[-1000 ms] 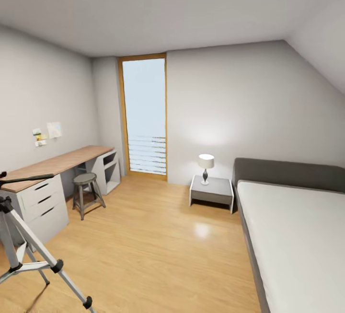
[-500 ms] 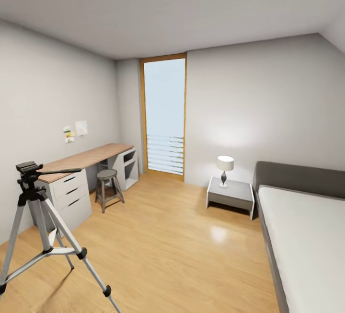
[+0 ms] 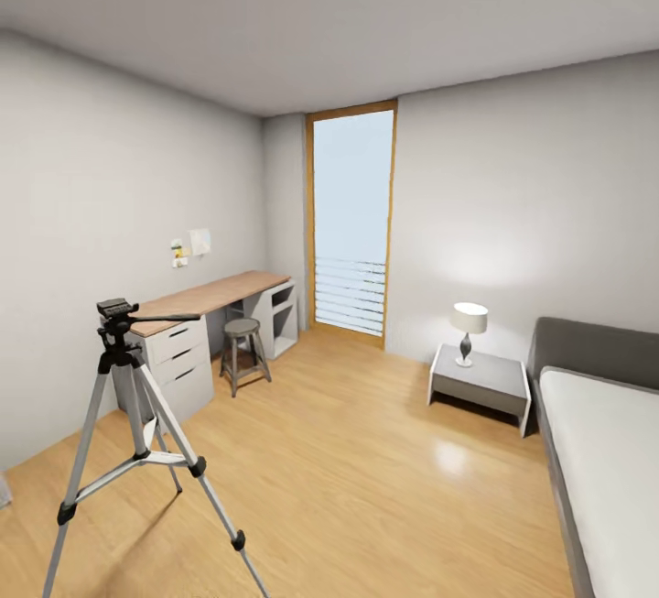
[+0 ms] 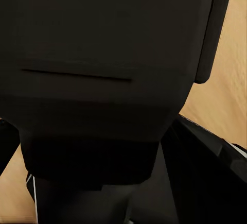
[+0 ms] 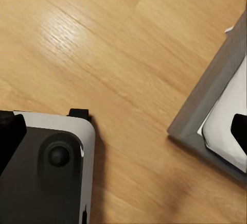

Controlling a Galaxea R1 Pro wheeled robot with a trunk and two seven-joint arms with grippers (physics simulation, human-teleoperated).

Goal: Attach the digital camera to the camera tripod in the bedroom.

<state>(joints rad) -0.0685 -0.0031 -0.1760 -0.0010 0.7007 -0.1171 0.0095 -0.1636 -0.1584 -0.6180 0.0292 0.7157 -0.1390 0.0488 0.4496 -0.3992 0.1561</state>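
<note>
1. At the head view's lower left, the tripod [image 3: 137, 433] is seen standing upright on the wood floor [image 3: 366, 470], its three silver legs splayed and its long axis vertical.
2. Its black head [image 3: 117, 309] sits at the top, and the thin pan handle [image 3: 169, 316] is pointed roughly level toward the right of the view, across the front of the desk [image 3: 215, 296].
3. The tripod is placed just in front of the desk's white drawers [image 3: 178, 364], with a stool [image 3: 243, 351] farther along the desk.
4. A tall window [image 3: 352, 222] is set in the far wall; a nightstand [image 3: 480, 383] with a lamp [image 3: 469, 328] and a bed [image 3: 604, 451] are found at the right.
5. A large dark body [image 4: 103, 69] is shown close up in the left wrist view, over wood floor; what it is cannot be told.
6. Floor, a grey bed corner [image 5: 211, 116] and a dark, silver-edged part [image 5: 46, 172] are shown in the right wrist view.
7. Whether either gripper is spread or pressed together cannot be told, nor how the tripod lies relative to them.
</note>
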